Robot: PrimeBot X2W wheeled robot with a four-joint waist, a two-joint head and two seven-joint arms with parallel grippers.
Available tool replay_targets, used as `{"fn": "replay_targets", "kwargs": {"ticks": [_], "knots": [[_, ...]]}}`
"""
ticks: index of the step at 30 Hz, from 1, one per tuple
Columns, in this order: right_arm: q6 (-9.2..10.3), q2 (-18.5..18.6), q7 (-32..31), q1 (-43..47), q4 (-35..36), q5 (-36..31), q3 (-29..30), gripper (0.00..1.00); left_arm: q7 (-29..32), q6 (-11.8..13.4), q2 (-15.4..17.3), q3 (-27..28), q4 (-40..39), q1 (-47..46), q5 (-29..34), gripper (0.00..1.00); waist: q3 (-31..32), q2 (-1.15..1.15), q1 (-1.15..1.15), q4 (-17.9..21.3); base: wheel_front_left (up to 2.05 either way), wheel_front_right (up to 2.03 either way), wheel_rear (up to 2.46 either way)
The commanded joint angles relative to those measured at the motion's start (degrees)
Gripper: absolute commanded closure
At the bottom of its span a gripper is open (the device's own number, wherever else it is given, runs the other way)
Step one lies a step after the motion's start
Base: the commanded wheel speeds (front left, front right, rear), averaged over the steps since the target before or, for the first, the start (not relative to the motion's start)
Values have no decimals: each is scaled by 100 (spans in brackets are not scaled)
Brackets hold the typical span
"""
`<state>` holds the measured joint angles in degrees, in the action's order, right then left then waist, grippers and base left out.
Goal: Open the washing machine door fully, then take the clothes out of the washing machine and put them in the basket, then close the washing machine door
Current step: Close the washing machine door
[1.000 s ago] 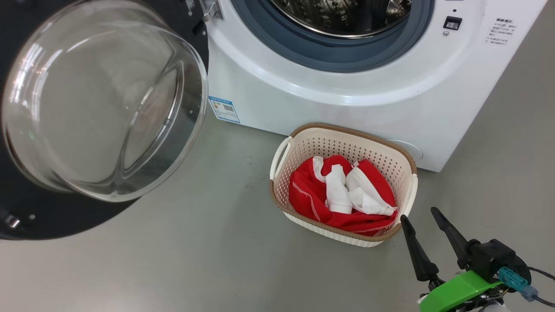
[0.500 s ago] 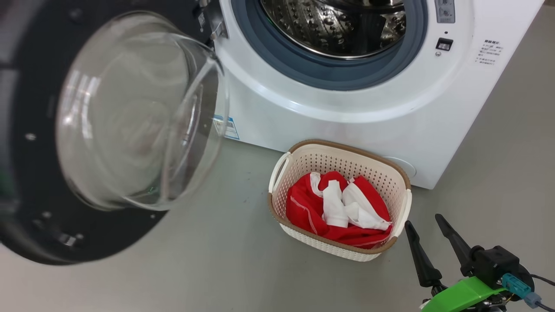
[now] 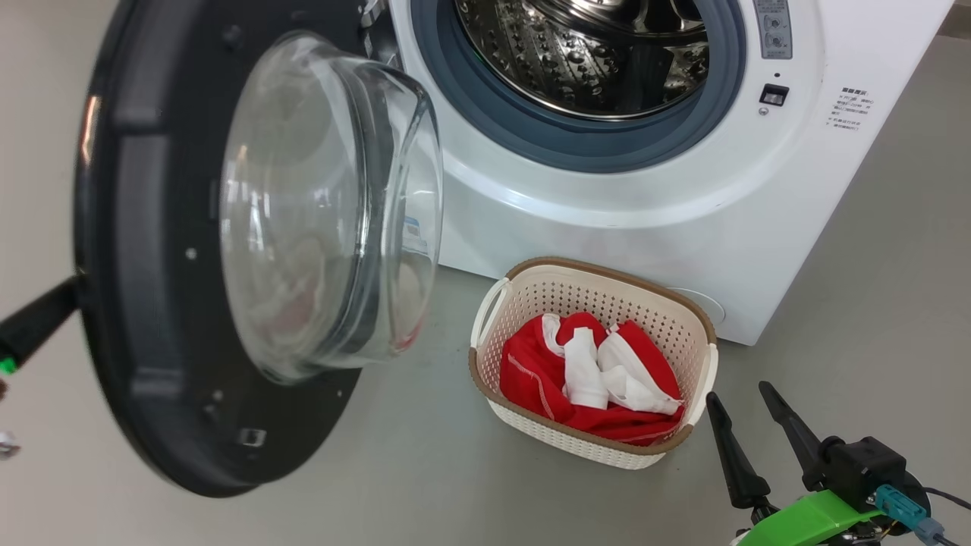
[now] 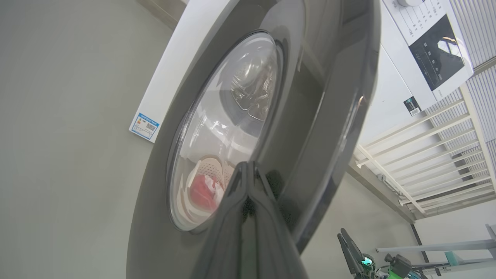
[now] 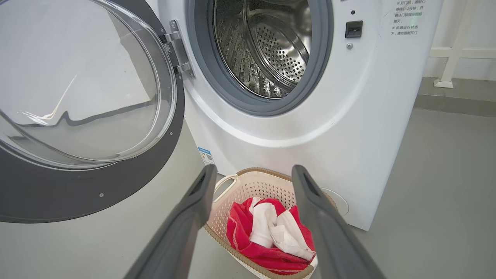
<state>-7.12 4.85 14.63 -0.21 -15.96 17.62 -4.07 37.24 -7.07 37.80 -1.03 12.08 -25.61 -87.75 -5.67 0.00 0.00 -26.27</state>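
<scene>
Two labels noted on washing machine [image 3: 607, 220], blue sticker [image 4: 144, 126] and printed text [image 3: 848, 108], illegible | clothes [image 3: 592, 371] contained in basket [image 3: 599, 277] | washing machine door [image 3: 152, 303] half open | left gripper [image 4: 248, 166] closed against door, nothing held | right gripper [image 3: 737, 390] spread, empty

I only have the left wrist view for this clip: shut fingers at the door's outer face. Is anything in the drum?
Observer: In the right wrist view, the part of the drum that shows is bare steel, with no fabric in it.
Operator: And the red blur I see through the glass?
Observer: That is the clothes, lying in the basket, which stands on the floor right in front of the washing machine.
Operator: Is the right gripper busy?
Observer: No. The right gripper is open and holds nothing. It is beside the basket's near right corner.
</scene>
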Motion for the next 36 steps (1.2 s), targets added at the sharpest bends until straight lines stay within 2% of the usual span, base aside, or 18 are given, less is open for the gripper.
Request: {"fn": "replay_targets", "kwargs": {"ticks": [1, 14, 22, 29, 30, 33, 36], "knots": [[-36, 9, 37, -82, 129, -36, -102, 0, 51, -42, 220, 169, -286, -59, -68, 100, 9, 0, 0, 12, 0, 0, 0], [-36, 1, 37, -68, 141, -33, -104, 0, -134, -42, -56, -451, -1343, -14, 68, 100, 40, 0, 0, 171, 0, 0, 0], [-36, -16, 37, -24, 135, -27, -118, 0, -473, -42, -17, -554, -1296, 63, 160, 100, 87, 0, 0, 224, 0, 0, 0], [-36, -55, 37, 72, 93, 0, -146, 0, -1118, -42, -93, -547, -969, 279, 216, 97, 289, 0, 0, 199, 0, 0, 0], [-36, -65, 37, 90, 93, 4, -161, 0, -1214, -42, -100, -549, -927, 338, 226, 93, 309, 0, 0, 190, 0, 0, 0], [-36, -93, 37, 148, 92, 14, -186, 0, -1494, -42, -150, -621, -830, 522, 274, 88, 387, 0, 0, 129, 0, 0, 0], [-36, -117, 37, 183, 85, 20, -209, 0, -1760, -42, -207, -648, -754, 721, 244, 70, 441, 0, 0, 75, 0, 0, 0]]}}
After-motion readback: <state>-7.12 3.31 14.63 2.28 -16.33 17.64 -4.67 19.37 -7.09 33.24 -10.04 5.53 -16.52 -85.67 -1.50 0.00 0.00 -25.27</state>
